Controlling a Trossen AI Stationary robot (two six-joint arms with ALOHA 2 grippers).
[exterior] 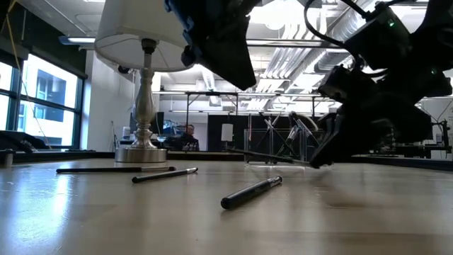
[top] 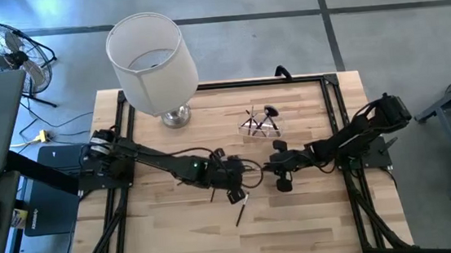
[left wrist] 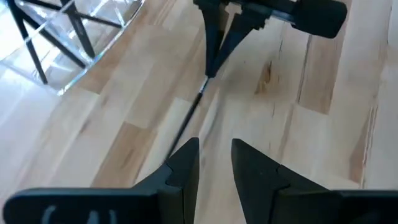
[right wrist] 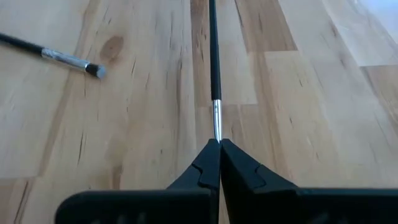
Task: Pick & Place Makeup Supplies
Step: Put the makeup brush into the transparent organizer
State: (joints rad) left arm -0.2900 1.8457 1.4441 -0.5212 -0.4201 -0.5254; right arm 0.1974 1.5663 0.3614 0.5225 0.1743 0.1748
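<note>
Makeup supplies were in two groups: some brushes stood in a clear holder [top: 260, 123] near the far side of the surface [top: 170, 238], and some lay loose on the wood. In the middle, the right end effector [right wrist: 217, 144] was pressed together on the silver end of one thin brush [right wrist: 213, 56], pinching it. The left end effector [left wrist: 214, 149] was just beside that brush's other end, with its fingers spread and nothing between them. A dark pencil [top: 240, 214] lay alone nearer the front edge, and in the low view two more thin brushes [exterior: 164, 174] lay near the lamp [top: 152, 55]. The step in hand looked like picking up this one brush. It probably had to be lifted next and carried over to the clear holder, then tipped so it could drop in with the others. The left arm should take the brush from the right arm on the way.
</note>
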